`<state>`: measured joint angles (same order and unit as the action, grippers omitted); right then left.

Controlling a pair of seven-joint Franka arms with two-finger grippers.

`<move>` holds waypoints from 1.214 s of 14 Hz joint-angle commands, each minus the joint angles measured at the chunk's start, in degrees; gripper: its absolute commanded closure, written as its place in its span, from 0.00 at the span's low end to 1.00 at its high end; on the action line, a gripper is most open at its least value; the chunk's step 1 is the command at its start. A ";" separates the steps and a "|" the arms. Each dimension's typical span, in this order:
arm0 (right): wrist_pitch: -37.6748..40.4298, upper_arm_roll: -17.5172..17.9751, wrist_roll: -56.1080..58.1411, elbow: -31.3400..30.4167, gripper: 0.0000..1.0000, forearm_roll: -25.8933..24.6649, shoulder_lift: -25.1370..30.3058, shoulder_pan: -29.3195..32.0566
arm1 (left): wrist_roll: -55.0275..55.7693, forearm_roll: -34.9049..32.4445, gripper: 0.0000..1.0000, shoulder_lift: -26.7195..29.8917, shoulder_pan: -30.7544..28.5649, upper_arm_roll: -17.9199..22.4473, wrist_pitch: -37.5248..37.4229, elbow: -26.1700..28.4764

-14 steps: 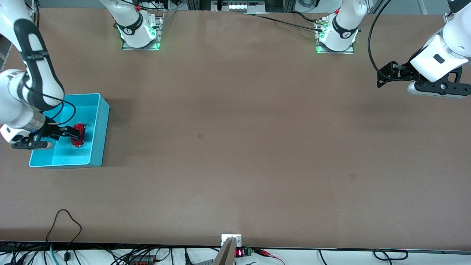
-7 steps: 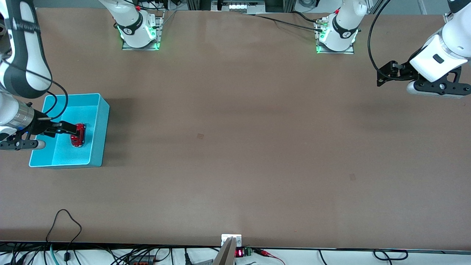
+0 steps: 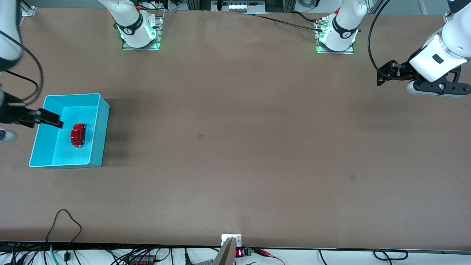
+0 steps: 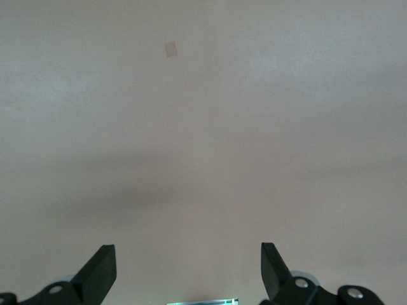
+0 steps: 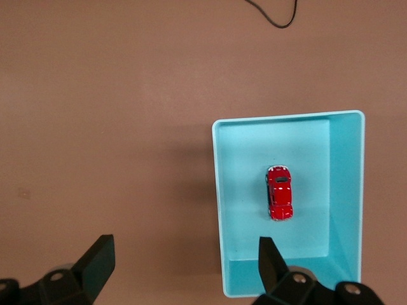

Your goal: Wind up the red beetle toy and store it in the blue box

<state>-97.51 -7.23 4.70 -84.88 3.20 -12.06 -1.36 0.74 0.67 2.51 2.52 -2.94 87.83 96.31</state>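
Observation:
The red beetle toy (image 3: 78,134) lies free on the floor of the blue box (image 3: 100,129), at the right arm's end of the table. My right gripper (image 3: 54,120) is open and empty, up in the air over the box's outer rim, apart from the toy. In the right wrist view the toy (image 5: 280,192) sits inside the box (image 5: 346,190), and my right gripper (image 5: 184,244) spreads its fingers over the box's wall and the bare table. My left gripper (image 3: 384,74) is open and empty, waiting above the left arm's end of the table; its wrist view (image 4: 187,254) shows only bare table.
A black cable loop (image 3: 64,221) lies near the table's front edge and shows in the right wrist view (image 5: 273,16). A small mark (image 3: 200,135) is on the brown table top. The arm bases (image 3: 140,33) stand along the back edge.
My right gripper has pulled up and away toward the box's outer rim. The toy stays in the box. The left arm has hardly moved.

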 commanded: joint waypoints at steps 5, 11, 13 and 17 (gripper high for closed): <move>6.11 -5.51 -1.89 -1.25 0.00 0.06 4.77 -6.47 | 0.49 -0.84 0.00 0.30 -0.06 -0.14 -1.00 -0.51; 1.91 -5.25 -3.56 -7.99 0.00 -3.11 7.83 -6.82 | 0.49 -0.84 0.00 0.30 -0.06 -0.14 -1.08 -0.51; -5.98 -5.16 -2.94 -17.02 0.00 -3.11 13.27 -6.91 | 0.49 -0.84 0.00 0.30 -0.06 -0.14 -1.08 -0.51; -0.14 -4.90 -3.56 -13.83 0.00 -2.58 13.56 -6.99 | 0.49 -0.84 0.00 0.30 -0.06 -0.14 -1.17 -0.51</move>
<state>-99.41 -12.34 2.31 -98.89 1.11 -0.57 -7.69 0.74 0.67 2.51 2.52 -2.94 87.70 96.31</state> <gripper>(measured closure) 0.000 0.000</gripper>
